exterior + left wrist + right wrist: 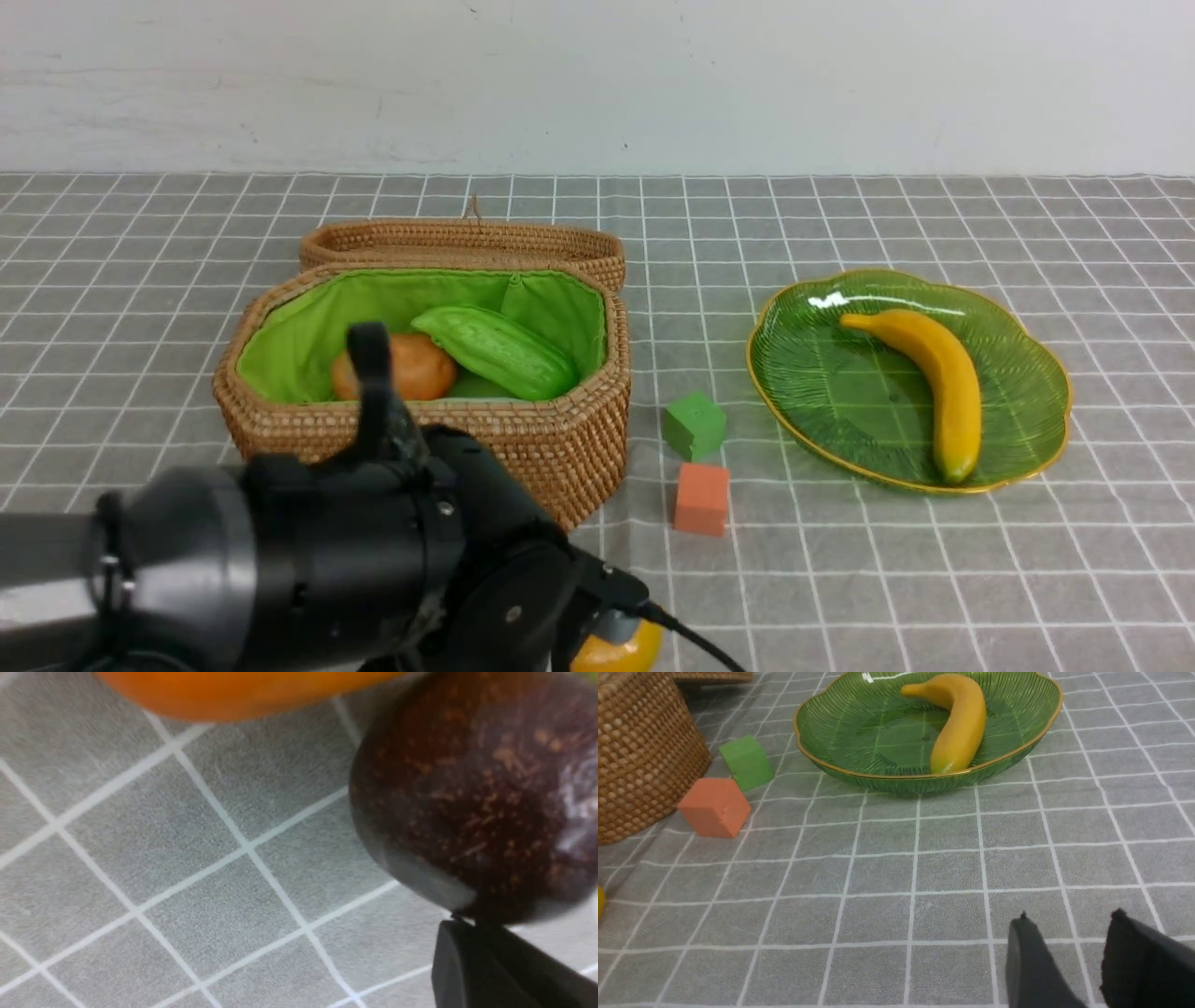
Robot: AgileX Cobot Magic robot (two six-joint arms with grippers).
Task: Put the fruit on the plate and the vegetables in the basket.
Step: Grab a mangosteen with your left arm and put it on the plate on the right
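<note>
**Produce partly sorted on grey checked cloth**

Largest first: wicker basket, standing open left of centre, lid laid back behind. Holds the light-green gourd, leaning over the orange-brown potato on the green lining. Next, green plate on the right, well apart from the basket. Cradles the banana alone. At the near edge, under the left arm, mango (only a sliver visible from the front). Near it, small dark purple fruit, beside the nearly shut left gripper, one finger seen pressed against it. Right gripper low over the cloth, fingers spread, gripping nothing. Between basket and plate, green cube and orange cube, close together.
</note>
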